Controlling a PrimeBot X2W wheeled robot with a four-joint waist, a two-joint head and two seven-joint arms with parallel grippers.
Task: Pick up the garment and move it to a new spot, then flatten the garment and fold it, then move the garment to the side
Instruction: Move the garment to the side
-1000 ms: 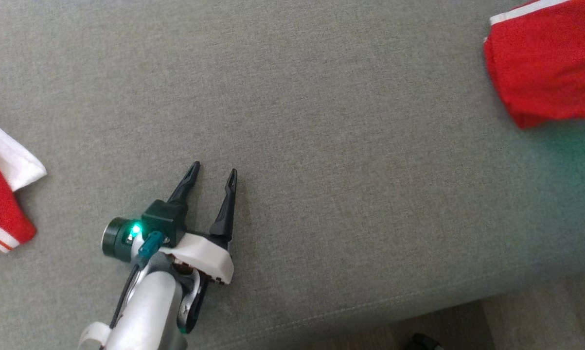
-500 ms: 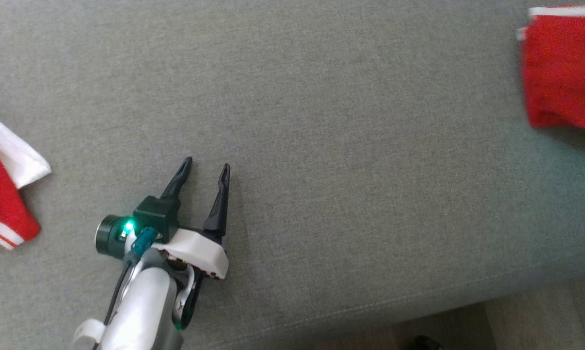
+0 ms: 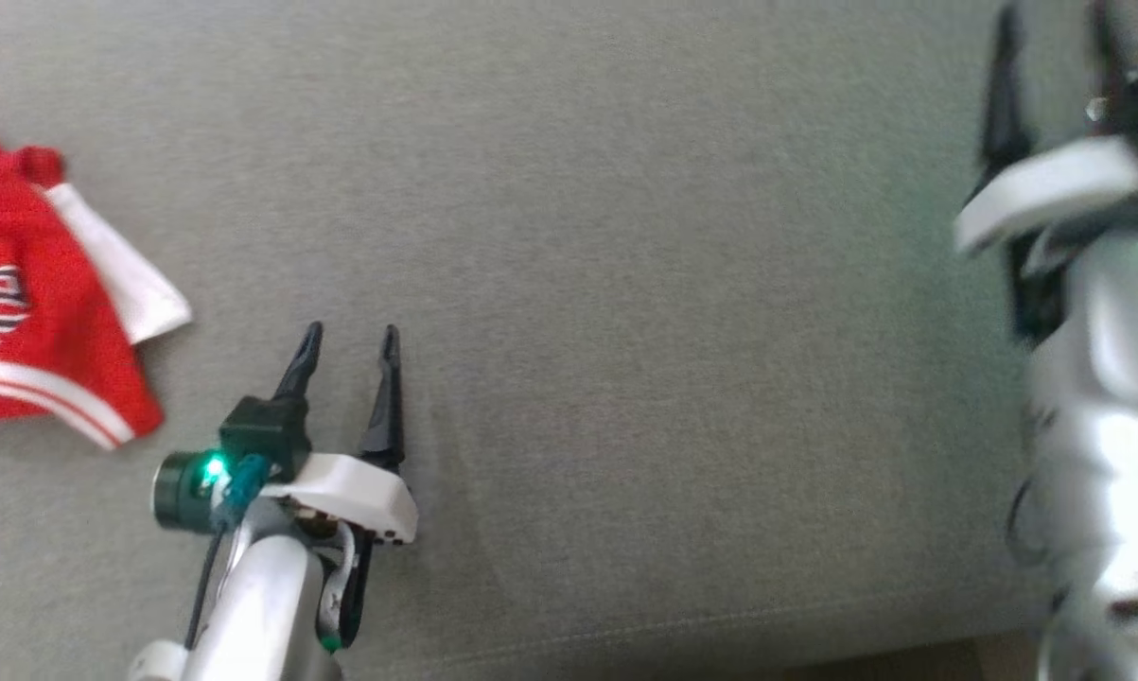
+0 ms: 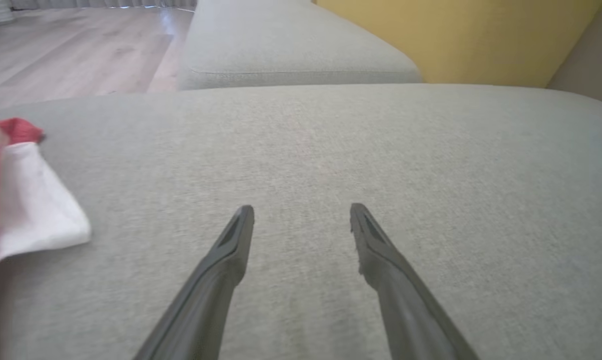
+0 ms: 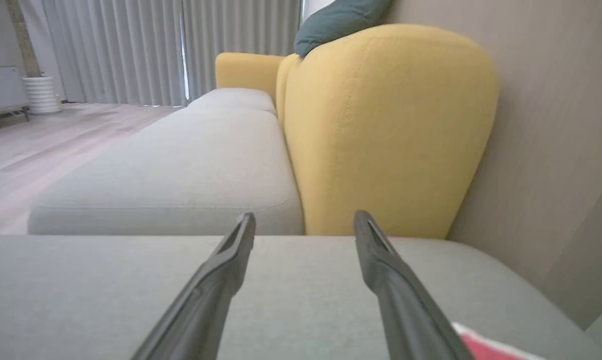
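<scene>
We record a grey seat cushion as the working surface and place everything against it. The red garment, with white trim and a white panel, lies bunched on the cushion's left part, cut off by the edge of the head view. The left end effector sits over the cushion near its front edge, just to the right of the garment and apart from it. Its two dark fingers stand spread with only bare grey cloth between them. The left wrist view confirms this: the gap is empty and the garment's white panel lies off to the left on the cushion. We cannot tell whether these fingertips touch the cushion. The right end effector is at the cushion's far right, blurred in the head view. Its own wrist view shows its fingers parted and empty above the cushion. They point towards a yellow backrest at the cushion's rear, with a green pillow on top. In that view a red fabric strip with a white edge lies on the cushion just beside the right-hand finger. We cannot tell whether it belongs to the same garment.
</scene>
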